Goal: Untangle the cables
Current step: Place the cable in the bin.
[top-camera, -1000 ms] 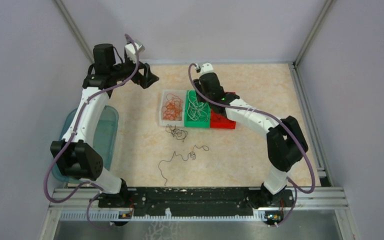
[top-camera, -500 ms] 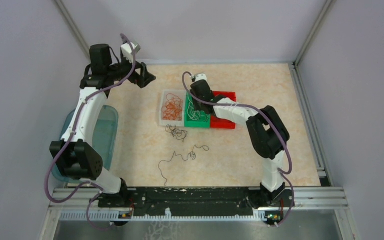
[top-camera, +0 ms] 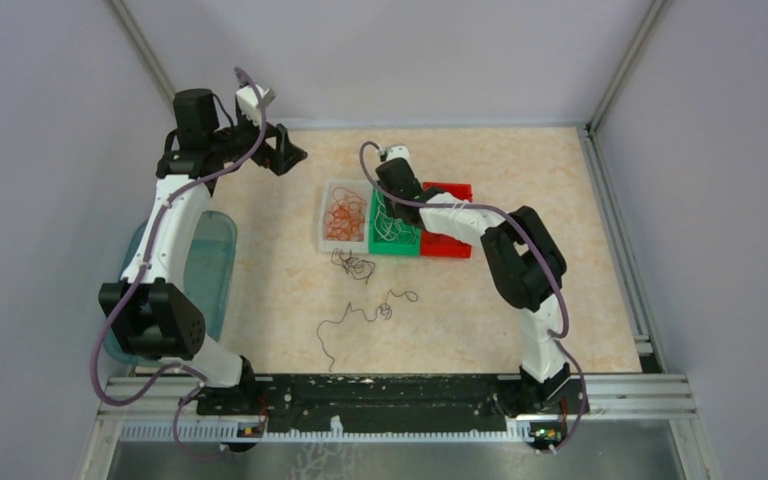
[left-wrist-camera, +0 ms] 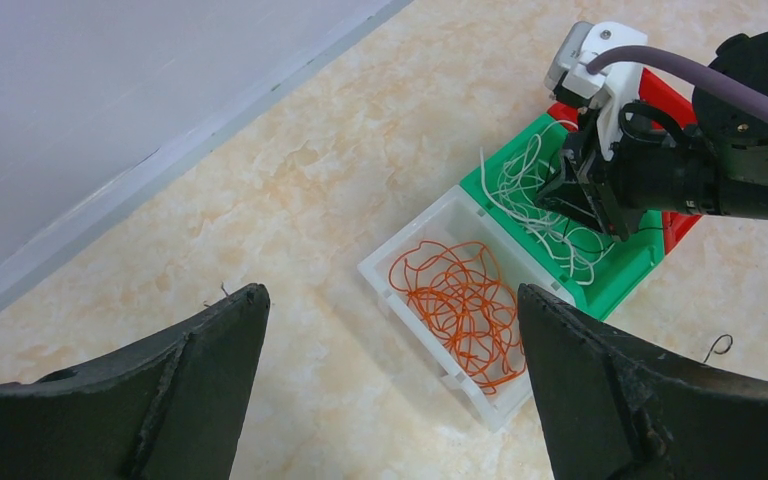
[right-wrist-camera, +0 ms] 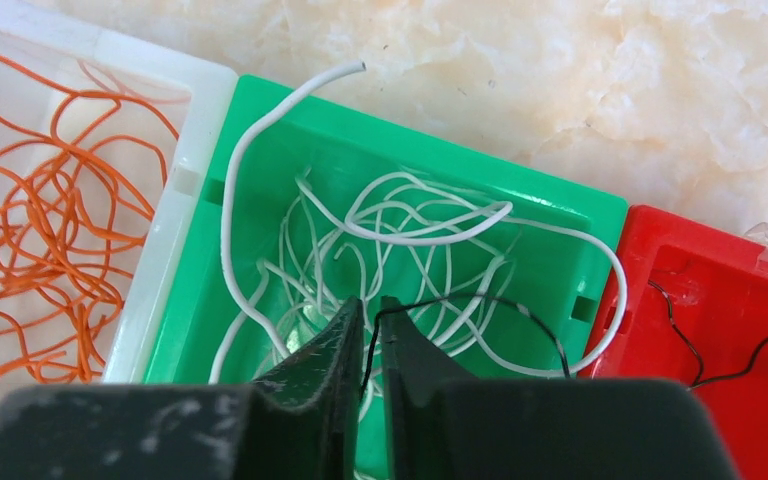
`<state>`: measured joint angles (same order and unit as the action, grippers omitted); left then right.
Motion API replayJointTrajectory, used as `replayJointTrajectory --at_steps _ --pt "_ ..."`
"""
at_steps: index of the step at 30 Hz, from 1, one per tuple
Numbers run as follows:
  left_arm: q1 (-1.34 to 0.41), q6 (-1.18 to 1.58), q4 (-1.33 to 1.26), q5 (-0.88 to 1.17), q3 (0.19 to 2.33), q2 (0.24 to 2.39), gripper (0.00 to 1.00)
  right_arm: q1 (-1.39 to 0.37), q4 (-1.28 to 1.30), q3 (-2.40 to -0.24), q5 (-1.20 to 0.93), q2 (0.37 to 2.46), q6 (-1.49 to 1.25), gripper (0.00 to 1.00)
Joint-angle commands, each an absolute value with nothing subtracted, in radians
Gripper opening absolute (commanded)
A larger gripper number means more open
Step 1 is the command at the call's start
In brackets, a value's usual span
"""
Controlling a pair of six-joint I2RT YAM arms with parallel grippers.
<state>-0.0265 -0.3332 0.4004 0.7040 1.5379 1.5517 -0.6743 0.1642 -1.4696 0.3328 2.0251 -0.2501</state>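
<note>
My right gripper [right-wrist-camera: 372,325] is pinched nearly closed on a thin black cable [right-wrist-camera: 440,298], low over the green bin [right-wrist-camera: 560,215] of white cables [right-wrist-camera: 410,235]. A second ago it stood wider and higher, over the back of the green bin. My left gripper [left-wrist-camera: 390,330] hangs wide open, empty, far left.

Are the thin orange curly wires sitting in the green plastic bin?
No, the thin orange curly wires lie in the white plastic bin, next to the green plastic bin holding thin white wires.
</note>
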Motion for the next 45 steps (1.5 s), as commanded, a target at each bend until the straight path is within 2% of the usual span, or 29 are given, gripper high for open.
replayJointTrajectory --at_steps 1,3,11,22,32,45 --pt "-0.017 -0.328 0.376 0.735 1.528 1.519 0.99 -0.684 0.132 -1.509 0.355 1.989 -0.25 0.07" --pt "-0.016 -0.328 0.374 0.735 1.529 1.519 0.99 -0.685 0.126 -1.502 0.358 1.964 -0.246 0.0" --pt "-0.015 -0.324 0.374 0.735 1.528 1.511 0.99 -0.663 0.122 -1.46 0.357 1.84 -0.225 0.0" --pt "-0.015 -0.319 0.374 0.731 1.537 1.512 0.99 -0.526 0.089 -1.313 0.253 1.664 -0.27 0.0" --pt "-0.014 -0.311 0.38 0.734 1.549 1.517 0.99 -0.461 0.049 -1.199 0.224 1.692 -0.251 0.0" --pt "-0.014 -0.323 0.397 0.733 1.557 1.517 0.99 -0.459 0.037 -1.281 0.232 1.898 -0.216 0.0"
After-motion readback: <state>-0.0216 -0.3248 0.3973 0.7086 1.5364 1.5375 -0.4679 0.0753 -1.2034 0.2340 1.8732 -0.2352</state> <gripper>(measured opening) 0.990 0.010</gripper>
